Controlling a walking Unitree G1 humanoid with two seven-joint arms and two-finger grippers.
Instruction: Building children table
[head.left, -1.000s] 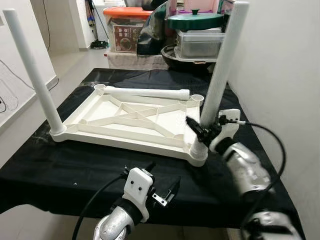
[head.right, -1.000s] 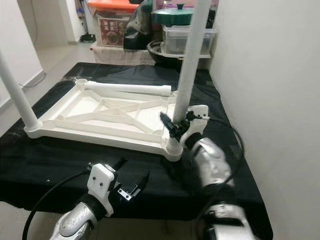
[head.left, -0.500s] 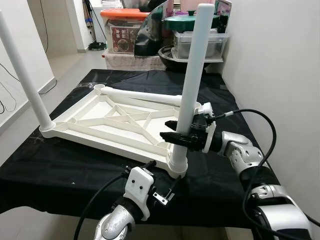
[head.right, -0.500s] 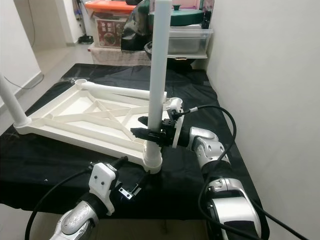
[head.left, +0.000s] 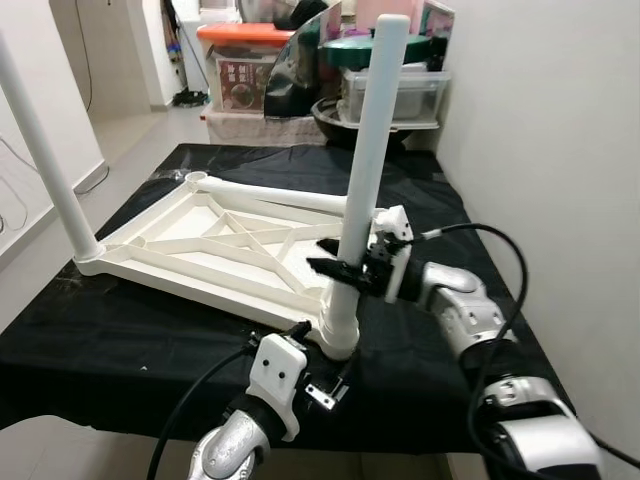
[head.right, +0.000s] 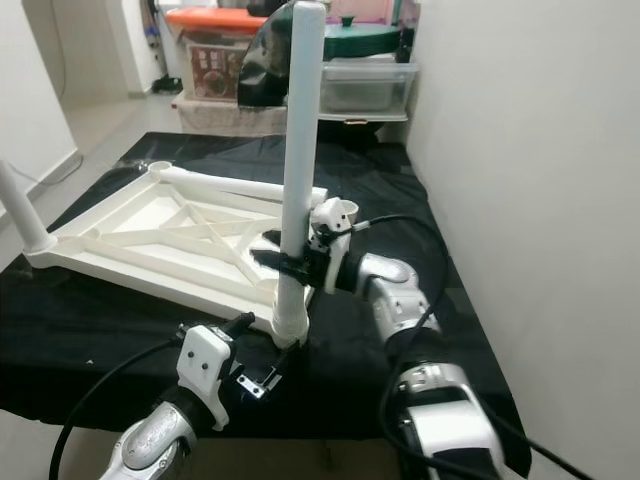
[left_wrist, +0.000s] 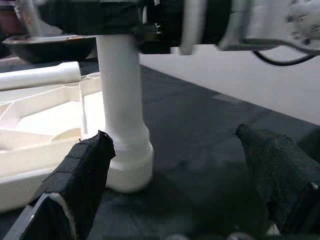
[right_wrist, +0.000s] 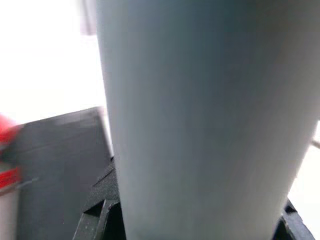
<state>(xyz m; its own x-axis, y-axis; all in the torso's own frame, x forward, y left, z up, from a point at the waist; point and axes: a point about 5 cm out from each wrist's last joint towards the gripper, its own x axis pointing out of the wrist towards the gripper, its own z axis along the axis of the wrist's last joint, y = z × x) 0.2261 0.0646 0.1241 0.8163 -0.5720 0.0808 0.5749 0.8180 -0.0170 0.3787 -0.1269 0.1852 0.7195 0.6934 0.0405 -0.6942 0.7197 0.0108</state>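
Observation:
A white table top (head.left: 200, 282) lies upside down on a black cloth. One white leg (head.left: 366, 150) stands upright in the near right corner socket (head.left: 338, 330). My right gripper (head.left: 335, 268) is shut on this leg a little above the socket; the right wrist view has the leg (right_wrist: 200, 115) close up between black fingers (right_wrist: 100, 210). Another leg (head.left: 40, 150) stands at the near left corner, and a third leg (head.left: 270, 195) lies loose along the far side. My left gripper (head.left: 322, 362) hangs open low in front of the socket, its fingers (left_wrist: 85, 175) wide apart around empty space.
The black cloth (head.left: 120, 360) covers a low table whose front edge is near me. A white wall (head.left: 560, 150) runs close along the right. Behind the table stand storage boxes (head.left: 245, 70), a dark pot (head.left: 380, 45) and a clear bin (head.left: 395, 95). Open floor (head.left: 130, 125) lies far left.
My right gripper has kept hold of the leg and swung it, with the table top's corner, to the left and nearer. The camera has shifted, so the whole scene sits further left. The left gripper has stayed in place.

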